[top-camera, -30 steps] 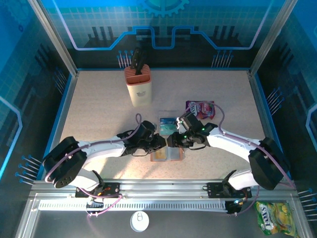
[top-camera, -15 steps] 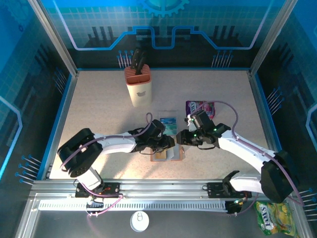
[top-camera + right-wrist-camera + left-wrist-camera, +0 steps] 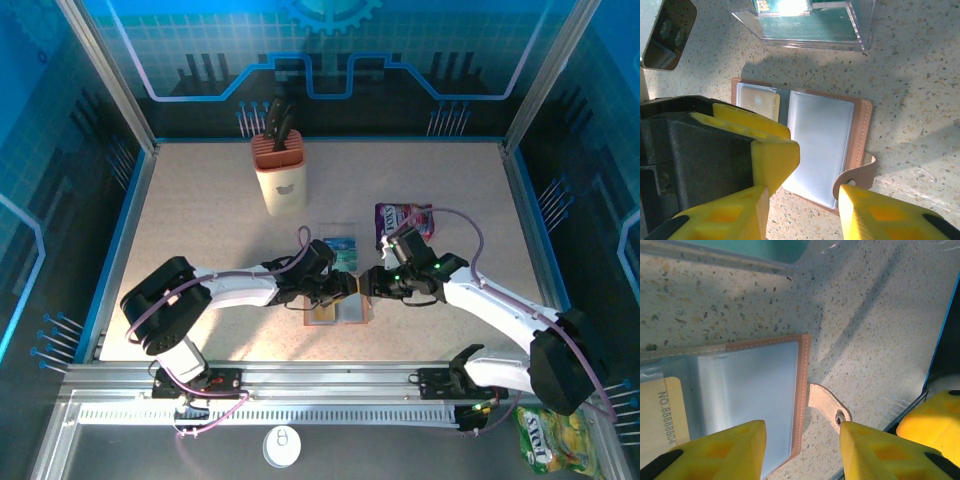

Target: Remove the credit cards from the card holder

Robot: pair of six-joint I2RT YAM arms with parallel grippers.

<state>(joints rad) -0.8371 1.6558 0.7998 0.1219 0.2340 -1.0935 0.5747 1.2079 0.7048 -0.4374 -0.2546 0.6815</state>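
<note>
Jaws of the left gripper (image 3: pixel 801 434) have spread over the last second and now stand part open and empty above the right edge of the holder (image 3: pixel 750 385). That reads as a let-go. The holder lies flat and open on the table (image 3: pixel 880 315) with a tan card (image 3: pixel 662 415) in its left pocket, so the pulling is not done. The left arm reaches low and rightward. Tip to tip with it, the right gripper (image 3: pixel 802 197) hangs part open and empty over the snap tab (image 3: pixel 857 175), its forearm stretched leftward.
</note>
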